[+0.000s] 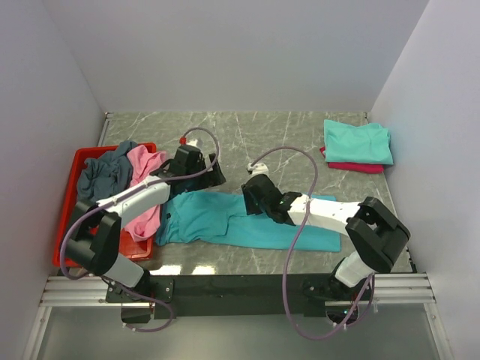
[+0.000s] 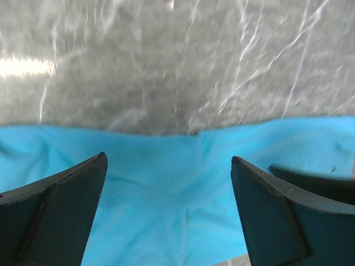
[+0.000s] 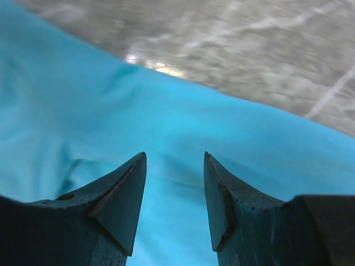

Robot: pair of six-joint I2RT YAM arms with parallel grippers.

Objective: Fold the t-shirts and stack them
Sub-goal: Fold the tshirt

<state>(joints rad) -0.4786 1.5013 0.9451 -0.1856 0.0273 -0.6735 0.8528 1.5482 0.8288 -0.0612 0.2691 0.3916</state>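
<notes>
Turquoise t-shirt (image 1: pixel 202 217) lay spread flat along the table's (image 1: pixel 285 135) near edge. The right gripper (image 3: pixel 175 160) hung just above its middle, jaws partly apart and empty. The left gripper (image 2: pixel 169 160) stood wide open over the shirt's far hem. A pink shirt (image 1: pixel 142 161) and a slate-grey shirt (image 1: pixel 105 172) sat heaped in the red tray (image 1: pixel 79 161) at the left edge. A folded mint-green shirt (image 1: pixel 356 141) lay on a crimson shirt (image 1: pixel 352 166) near the far right corner.

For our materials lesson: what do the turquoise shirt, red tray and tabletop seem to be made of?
Turquoise shirt: soft matte cloth; it wrinkles and lies limp. Red tray: probably plastic; smooth, rigid rim. Tabletop: glossy grey, white-veined like marble; stone or printed laminate, can't tell.
</notes>
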